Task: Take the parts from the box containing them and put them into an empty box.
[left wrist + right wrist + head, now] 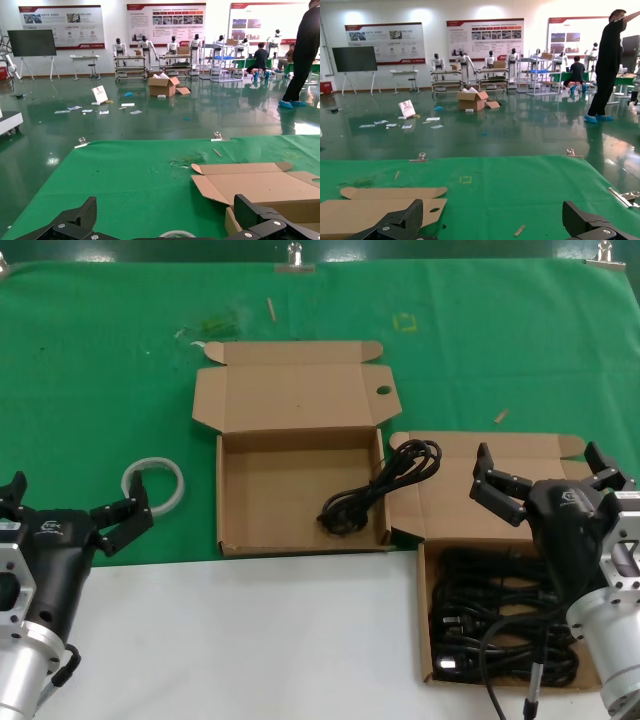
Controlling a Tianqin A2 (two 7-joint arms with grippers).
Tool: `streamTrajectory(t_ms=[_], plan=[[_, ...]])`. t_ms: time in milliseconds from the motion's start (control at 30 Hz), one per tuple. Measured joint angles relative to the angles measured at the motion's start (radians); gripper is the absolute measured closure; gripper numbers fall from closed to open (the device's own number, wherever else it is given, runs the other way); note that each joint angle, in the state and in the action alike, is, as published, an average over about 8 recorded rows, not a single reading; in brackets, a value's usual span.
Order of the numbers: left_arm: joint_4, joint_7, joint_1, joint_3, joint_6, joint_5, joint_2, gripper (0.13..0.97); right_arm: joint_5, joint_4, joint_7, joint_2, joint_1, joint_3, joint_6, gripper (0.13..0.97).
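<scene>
One cord (383, 485) lies in left box (300, 538), loop draped over its right wall. Pile of cords (500, 625) remains in right box (425, 610). Right gripper (545, 478) spread, empty, above pile. Left gripper (75, 515) spread, idle near white ring (153, 483). Task barely begun.

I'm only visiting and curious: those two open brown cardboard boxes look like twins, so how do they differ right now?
The brown cardboard box on the left holds one black power cord, draped over its right wall; the brown cardboard box on the right is crowded with bundled black cords. The left box sits on the green cloth, farther from the robot; the right box sits nearer, on the white surface, under the open right gripper. Both are shallow, with lids folded back.
</scene>
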Motion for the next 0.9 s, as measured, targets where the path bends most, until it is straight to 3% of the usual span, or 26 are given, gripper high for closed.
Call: streamTrajectory(t_ms=[900], plan=[[0.000,0.000,0.000,0.000,0.000,0.000,0.000,0.132,-0.006,-0.003,0.010,0.000,-0.001,0.004,-0.007,0.129]])
